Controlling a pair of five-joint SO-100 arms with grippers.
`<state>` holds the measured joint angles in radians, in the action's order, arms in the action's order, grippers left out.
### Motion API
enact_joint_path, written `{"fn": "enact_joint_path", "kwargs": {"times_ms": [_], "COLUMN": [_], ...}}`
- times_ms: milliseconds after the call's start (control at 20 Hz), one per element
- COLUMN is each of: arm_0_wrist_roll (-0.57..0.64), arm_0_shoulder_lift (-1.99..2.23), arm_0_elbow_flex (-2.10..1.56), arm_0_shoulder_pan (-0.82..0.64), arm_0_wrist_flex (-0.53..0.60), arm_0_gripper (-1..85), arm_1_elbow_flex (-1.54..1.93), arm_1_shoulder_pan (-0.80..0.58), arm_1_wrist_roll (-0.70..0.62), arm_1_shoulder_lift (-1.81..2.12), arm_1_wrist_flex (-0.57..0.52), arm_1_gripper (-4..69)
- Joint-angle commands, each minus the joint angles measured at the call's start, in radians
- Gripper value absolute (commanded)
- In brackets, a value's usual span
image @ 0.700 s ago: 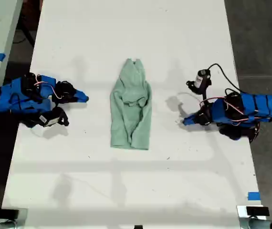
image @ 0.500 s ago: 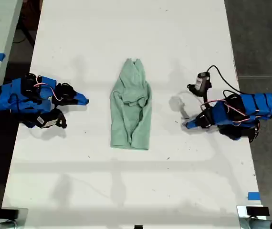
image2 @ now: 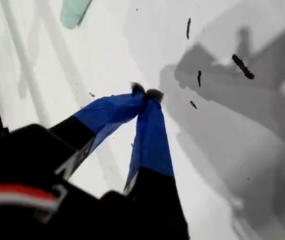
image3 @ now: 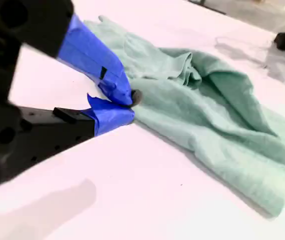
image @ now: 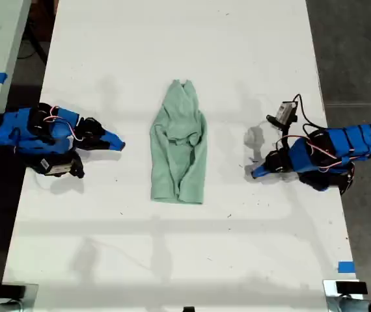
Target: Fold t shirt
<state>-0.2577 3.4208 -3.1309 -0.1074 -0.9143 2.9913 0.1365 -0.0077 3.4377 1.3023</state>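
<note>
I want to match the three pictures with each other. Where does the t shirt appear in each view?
Exterior view: the t shirt lies mid-table between the two arms, apart from both.
First wrist view: only a small mint corner shows, far beyond my first gripper.
Second wrist view: it fills much of the picture, just past my second gripper.
Shared landmark: the white table.

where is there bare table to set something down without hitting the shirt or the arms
The white table is bare across its whole upper stretch in the exterior view, above the t shirt, and across the lower stretch below it. The middle band is crowded: my second gripper and my first gripper flank the shirt.
</note>
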Motion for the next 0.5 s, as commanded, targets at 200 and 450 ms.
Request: {"fn": "enact_joint_path", "kwargs": {"times_ms": [200,450], "arm_0_wrist_roll": [-0.003,0.064], "arm_0_shoulder_lift": [-1.482,-1.736], "arm_0_elbow_flex": [1.356,1.534], "arm_0_shoulder_pan": [0.192,0.219], "arm_0_wrist_flex": [-0.242,-0.316], "arm_0_gripper": [12.1,23.9], "arm_1_elbow_flex": [-1.045,-1.865], "arm_1_shoulder_pan": [0.081,0.051], "arm_1_wrist_roll": [0.115,0.054], "arm_1_shoulder_lift": [-1.279,-2.0], "arm_1_wrist_flex": [0.072,0.4], "arm_1_gripper": [13.3,16.7]}}
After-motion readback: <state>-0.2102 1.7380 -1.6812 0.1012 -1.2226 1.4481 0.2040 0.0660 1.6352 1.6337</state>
